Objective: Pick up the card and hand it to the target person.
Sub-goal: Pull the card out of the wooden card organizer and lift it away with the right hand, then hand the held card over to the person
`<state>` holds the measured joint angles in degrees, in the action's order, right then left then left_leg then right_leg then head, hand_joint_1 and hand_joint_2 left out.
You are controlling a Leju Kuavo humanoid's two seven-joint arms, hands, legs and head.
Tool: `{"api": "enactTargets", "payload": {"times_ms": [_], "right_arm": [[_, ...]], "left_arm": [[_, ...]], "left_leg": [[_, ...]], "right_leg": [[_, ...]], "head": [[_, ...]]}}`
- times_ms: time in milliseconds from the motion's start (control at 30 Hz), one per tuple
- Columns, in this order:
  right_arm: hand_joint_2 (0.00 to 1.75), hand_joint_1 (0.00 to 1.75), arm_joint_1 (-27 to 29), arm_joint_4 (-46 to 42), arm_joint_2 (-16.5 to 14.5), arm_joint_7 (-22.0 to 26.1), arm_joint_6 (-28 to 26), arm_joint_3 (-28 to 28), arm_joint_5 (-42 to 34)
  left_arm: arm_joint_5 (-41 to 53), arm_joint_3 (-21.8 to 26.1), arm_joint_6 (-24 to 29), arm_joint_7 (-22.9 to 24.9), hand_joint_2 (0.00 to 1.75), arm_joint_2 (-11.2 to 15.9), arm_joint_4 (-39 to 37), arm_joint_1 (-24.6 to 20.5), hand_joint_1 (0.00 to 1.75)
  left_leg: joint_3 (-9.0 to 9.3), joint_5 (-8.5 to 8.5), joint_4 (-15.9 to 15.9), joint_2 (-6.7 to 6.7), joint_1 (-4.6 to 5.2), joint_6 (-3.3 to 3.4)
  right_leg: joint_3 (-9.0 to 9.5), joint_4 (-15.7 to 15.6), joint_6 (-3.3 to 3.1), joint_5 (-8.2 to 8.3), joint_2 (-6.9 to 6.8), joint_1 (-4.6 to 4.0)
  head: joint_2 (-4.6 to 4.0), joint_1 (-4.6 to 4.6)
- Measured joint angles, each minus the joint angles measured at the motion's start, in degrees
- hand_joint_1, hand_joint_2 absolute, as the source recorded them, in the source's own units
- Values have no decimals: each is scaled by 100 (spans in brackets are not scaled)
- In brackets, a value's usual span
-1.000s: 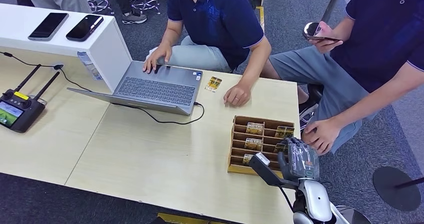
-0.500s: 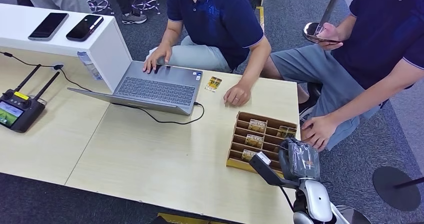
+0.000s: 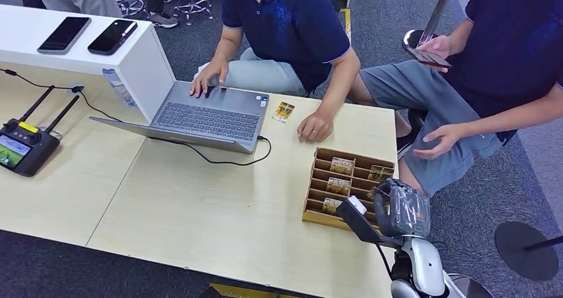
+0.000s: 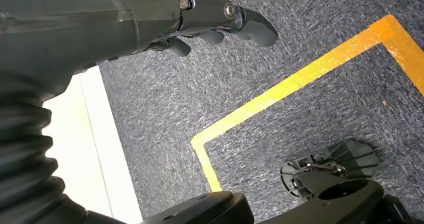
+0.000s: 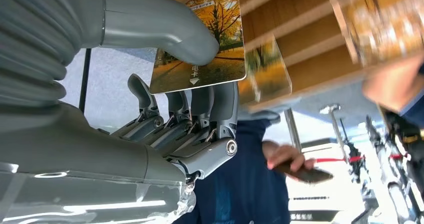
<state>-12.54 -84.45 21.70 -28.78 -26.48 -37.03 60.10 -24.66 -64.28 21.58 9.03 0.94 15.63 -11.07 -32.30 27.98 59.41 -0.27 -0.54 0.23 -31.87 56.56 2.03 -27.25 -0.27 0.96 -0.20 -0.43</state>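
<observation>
A wooden card rack point(image 3: 317, 178) with several slots stands near the table's right edge and holds several autumn-print cards. My right hand point(image 3: 400, 208) is at the rack's near right corner. In the right wrist view its thumb point(image 5: 185, 34) presses one card point(image 5: 212, 59) against the fingers point(image 5: 220, 104), so the card is pinched at the rack point(image 5: 300, 29). Another card point(image 3: 283, 111) lies flat beside the laptop. My left hand point(image 4: 215, 24) hangs over the carpet, fingers apart and holding nothing.
A person in a navy shirt point(image 3: 285, 19) sits behind the table with a hand by the loose card. A second person point(image 3: 518, 52) at the right holds a phone point(image 3: 425, 52). A laptop point(image 3: 206, 119), its cable and a remote controller point(image 3: 23, 145) lie on the table.
My right hand has shifted slightly right at the rack. The person at the right has lifted a hand away from the rack's side. The rack has nudged a little away from me.
</observation>
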Motion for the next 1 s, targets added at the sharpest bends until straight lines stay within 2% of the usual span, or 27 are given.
{"api": "enactTargets", "payload": {"times_ms": [433, 700, 800, 833, 933, 967, 1000], "right_arm": [[175, 134, -517, -1607, 85, 4, -115, 431, -521], [175, 134, -764, -1683, -7, 406, -131, 366, -1156], [175, 164, -808, -1546, -128, 581, -164, 260, -1350], [175, 175, -817, -1474, -178, 642, -191, 216, -1403], [175, 175, -829, -1258, -327, 773, -277, 92, -1477], [175, 148, -833, -1198, -370, 796, -297, 57, -1482], [175, 104, -839, -1142, -410, 813, -312, 24, -1485]], "left_arm": [[60, 2, -48, -11, 175, 2, 0, -12, 0], [113, 0, -122, 63, 175, -4, 0, -60, 0], [161, -1, -175, 60, 175, -12, 0, -73, 0], [182, -2, -204, 58, 131, -16, 0, -78, 0], [205, -9, -281, 56, 0, -22, 0, -94, 0], [199, -10, -304, 56, 0, -22, 0, -99, 0], [186, -10, -334, 57, 0, -22, 0, -102, 0]], "left_leg": [[1, -3, 0, 0, 0, 1], [-3, -3, -1, -1, -1, 1], [-3, -3, -1, -1, -2, 1], [-4, -3, -1, -2, -3, 1], [-5, -3, -1, -2, -4, 1], [-5, -3, -1, -2, -4, 1], [-5, -3, -1, -2, -4, 1]], "right_leg": [[1, 1, -1, 2, 0, 0], [1, 1, -1, 2, -2, 0], [1, 1, -1, 2, -2, -1], [1, 1, -1, 2, -3, -2], [0, 2, -1, 2, -3, -2], [0, 2, -1, 1, -3, -2], [0, 2, -1, 1, -4, -2]], "head": [[0, 0], [0, 0], [0, -1], [0, -1], [0, 0], [0, -1], [0, 0]]}}
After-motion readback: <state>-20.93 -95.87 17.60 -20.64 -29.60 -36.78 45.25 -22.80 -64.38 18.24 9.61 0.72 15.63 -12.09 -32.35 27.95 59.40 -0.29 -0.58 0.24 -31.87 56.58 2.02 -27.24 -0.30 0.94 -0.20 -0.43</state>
